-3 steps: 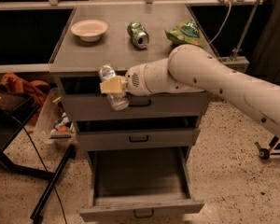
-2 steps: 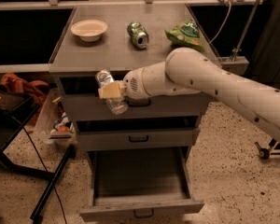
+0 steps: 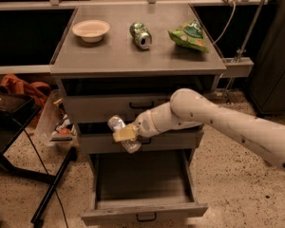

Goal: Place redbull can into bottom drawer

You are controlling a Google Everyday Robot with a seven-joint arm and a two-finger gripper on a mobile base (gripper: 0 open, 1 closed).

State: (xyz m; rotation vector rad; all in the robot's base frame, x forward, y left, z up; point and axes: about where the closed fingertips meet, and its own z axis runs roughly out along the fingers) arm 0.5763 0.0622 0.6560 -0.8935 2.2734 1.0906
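My gripper [image 3: 124, 134] is shut on the redbull can [image 3: 117, 123], a slim can with silver ends, held tilted across the pale fingers [image 3: 125, 132]. It hangs in front of the middle drawer [image 3: 180, 140], just above the back left part of the bottom drawer. The bottom drawer [image 3: 143, 214] is pulled out and open, and its grey inside shows nothing in it. My white arm reaches in from the right.
On the cabinet top [image 3: 109, 56] lie a white bowl [image 3: 90, 30], a fat green can [image 3: 140, 35] on its side and a green snack bag [image 3: 189, 33]. The top drawer [image 3: 99, 107] is above my gripper. A black stand [image 3: 9, 127], orange cloth [image 3: 19, 87] and clutter sit on the floor at left.
My gripper has moved down and slightly right with the can, from the top drawer's front to the level of the middle drawer, above the open bottom drawer.
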